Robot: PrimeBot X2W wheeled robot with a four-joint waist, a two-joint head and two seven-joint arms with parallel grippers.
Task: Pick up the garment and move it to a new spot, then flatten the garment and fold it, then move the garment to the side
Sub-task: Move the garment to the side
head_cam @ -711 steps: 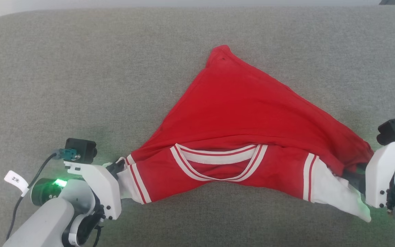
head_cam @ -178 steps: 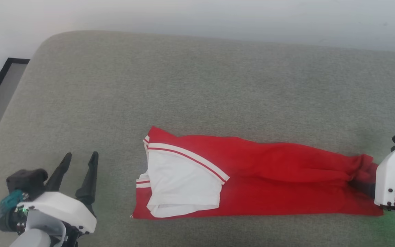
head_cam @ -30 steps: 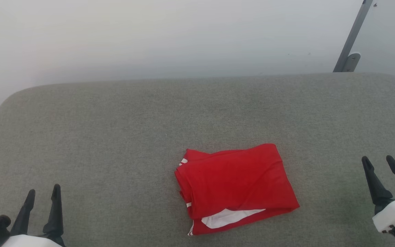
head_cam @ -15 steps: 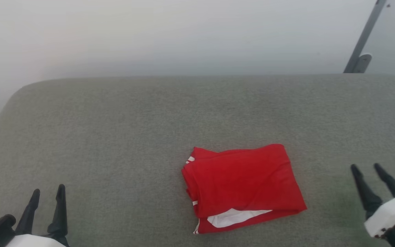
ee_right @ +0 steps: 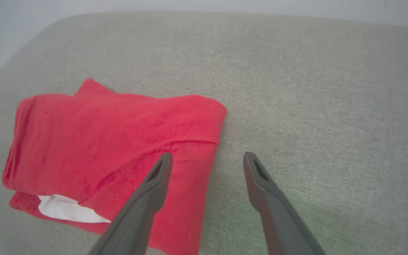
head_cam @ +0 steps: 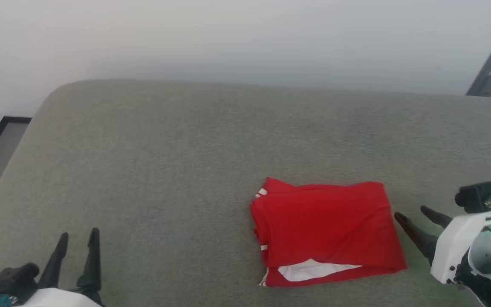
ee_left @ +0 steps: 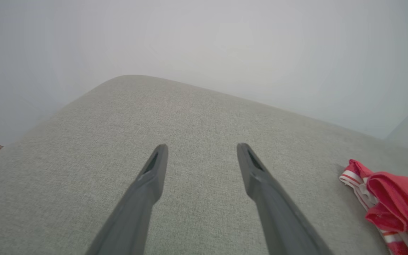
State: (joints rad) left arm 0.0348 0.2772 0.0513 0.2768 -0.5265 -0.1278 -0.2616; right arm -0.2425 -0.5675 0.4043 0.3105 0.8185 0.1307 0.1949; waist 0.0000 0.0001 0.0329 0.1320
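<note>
Since half a second ago the right gripper [head_cam: 411, 212] has swung in from the lower right and now aims at the right edge of the garment [head_cam: 326, 226], its jaws wide apart and holding nothing. The head camera has panned too, so the garment's drift across that view is not its own. The garment lies folded into a compact red rectangle on the grey fabric worktop [head_cam: 164, 140], right of centre, with a white sleeve [head_cam: 318, 270] peeking out at the near edge. This approach looks like the set-up for gripping the folded edge and carrying the bundle aside. The left gripper [head_cam: 79, 233] waits well apart at the lower left, jaws apart and empty. The right wrist view adds that one finger lies over the cloth and the other over bare worktop, straddling the edge, though I cannot tell whether either touches. The left wrist view shows striped trim [ee_left: 352, 177] layered at the garment's far end.
</note>
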